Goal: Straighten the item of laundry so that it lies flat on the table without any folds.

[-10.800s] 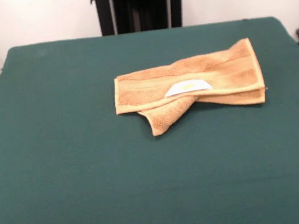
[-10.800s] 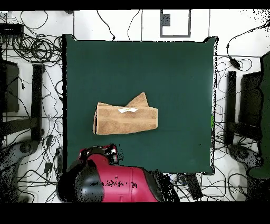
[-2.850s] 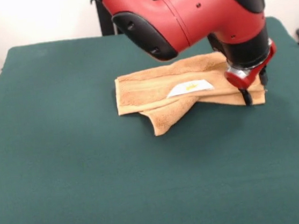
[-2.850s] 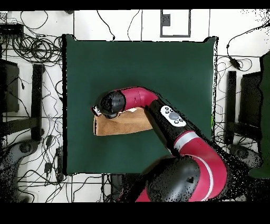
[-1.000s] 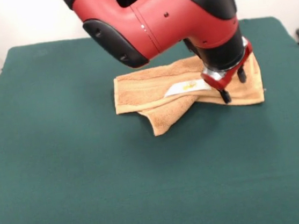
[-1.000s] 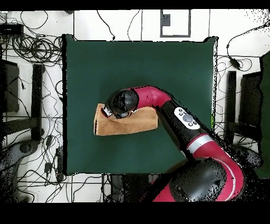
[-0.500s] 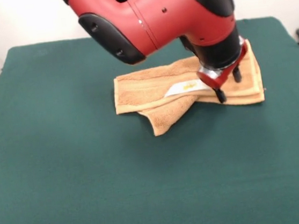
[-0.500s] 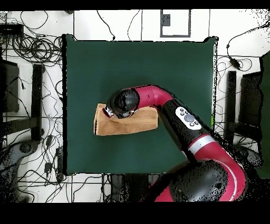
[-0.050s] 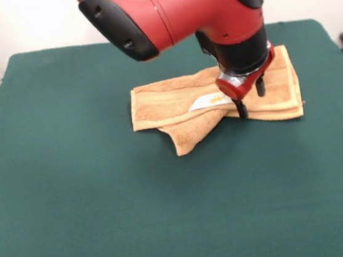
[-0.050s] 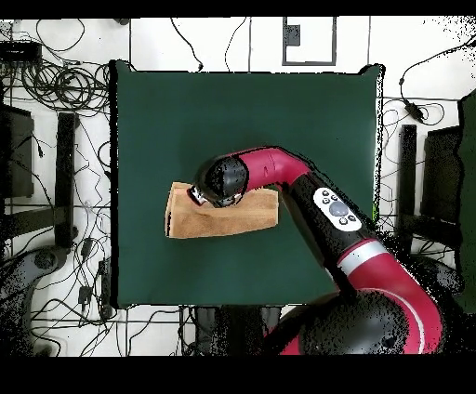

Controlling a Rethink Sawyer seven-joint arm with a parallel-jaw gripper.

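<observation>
**My jaws are over the folded towel**

I am the red arm (image 9: pixel 170 11), and I reach down over the middle of the green bench (image 9: pixel 74 195). The towel (image 9: pixel 156 105) lies there, a bit toward the far side. It is not flat yet. It is folded over on itself into a long strip, and one loose corner sticks out from under the strip toward the near edge. A small white label (image 9: pixel 209 101) shows on top.

My jaws (image 9: pixel 250 98) hang just past the label, over the wider end of the strip. The two black fingers (image 9: pixel 241 108) are apart, with a gap between them, and nothing is in them. One tip looks very close to the cloth, but I cannot tell if it touches.

I think I am here because the top layer ends near this spot. If I pinch only that layer, I could pull it open. If I grab both layers, the fold would just slide along with me.
</observation>
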